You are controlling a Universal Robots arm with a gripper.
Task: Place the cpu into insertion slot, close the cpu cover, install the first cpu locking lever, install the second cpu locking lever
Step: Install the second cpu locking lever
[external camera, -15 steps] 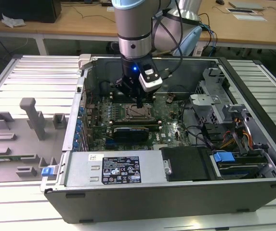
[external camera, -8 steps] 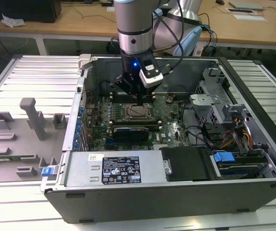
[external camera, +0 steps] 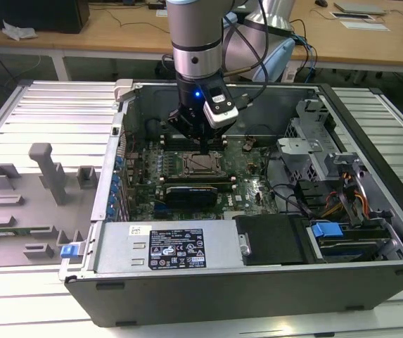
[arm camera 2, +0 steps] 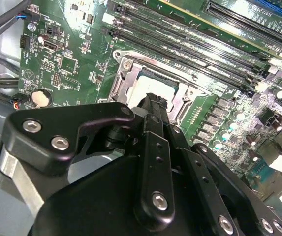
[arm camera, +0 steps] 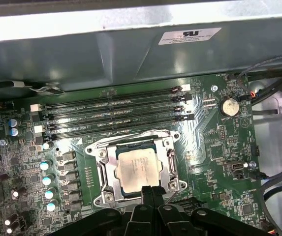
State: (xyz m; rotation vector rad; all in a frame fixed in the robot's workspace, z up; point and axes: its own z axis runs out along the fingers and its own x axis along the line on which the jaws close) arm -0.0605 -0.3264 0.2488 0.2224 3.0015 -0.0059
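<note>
The cpu (arm camera: 138, 168), a pale square chip, lies in the insertion slot (arm camera: 97, 199) on the green motherboard (arm camera: 214, 142). The silvery cpu cover (arm camera: 112, 167) lies flat around it, and the chip shows through its square opening. A thin wire lever (arm camera: 131, 134) runs along one side of the socket, and another thin wire (arm camera: 172, 196) shows beside my fingertips. My black gripper (arm camera: 151, 190) hangs just over the socket's edge, fingers shut together with nothing between them. The second wrist view shows the gripper (arm camera 2: 153, 100) covering part of the socket (arm camera 2: 126, 78). In the exterior view the gripper (external camera: 202, 146) stands right above the socket (external camera: 202, 165).
The motherboard sits inside an open computer case (external camera: 117, 120). Black memory slots (arm camera: 116, 115) run beside the socket. A black card (external camera: 190, 191) lies near the socket, and a drive cage with cables (external camera: 342, 190) is at the exterior view's right. A grey fixture tray (external camera: 25, 204) stands at its left.
</note>
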